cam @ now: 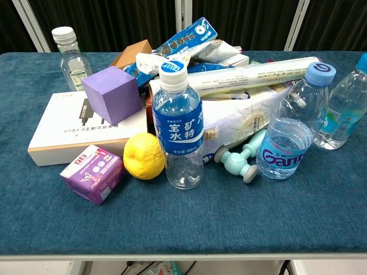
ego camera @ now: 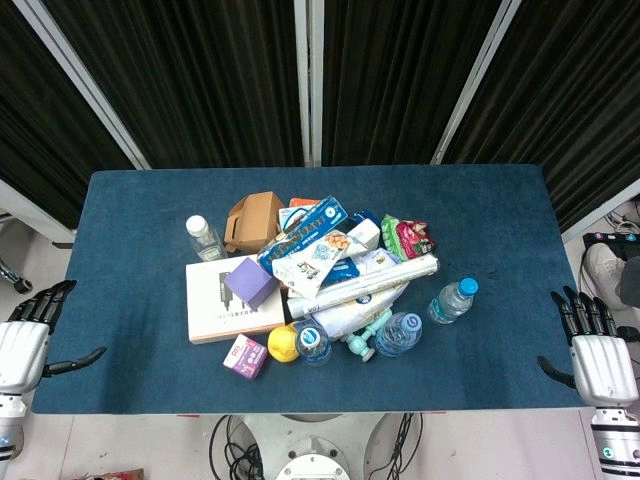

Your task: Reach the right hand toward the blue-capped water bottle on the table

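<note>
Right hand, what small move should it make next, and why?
Probably swing the right hand inward over the table edge toward the blue-capped water bottle. The hand sits open beside the table, holding nothing, and that bottle stands apart from the pile on its right side.

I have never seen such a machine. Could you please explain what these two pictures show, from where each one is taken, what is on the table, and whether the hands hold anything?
This is a robot with two arms, each ending in a fingered hand. The head view looks down from above: the left hand and right hand wait at the table's near corners, fingers apart, holding nothing. The chest view looks from lower, close to the pile, and shows no hands. On the blue table lies a heap: a white box with a purple cube on it, a lemon, snack packets and several clear bottles. The blue-capped water bottle nearest the right hand stands apart from the pile.
</note>
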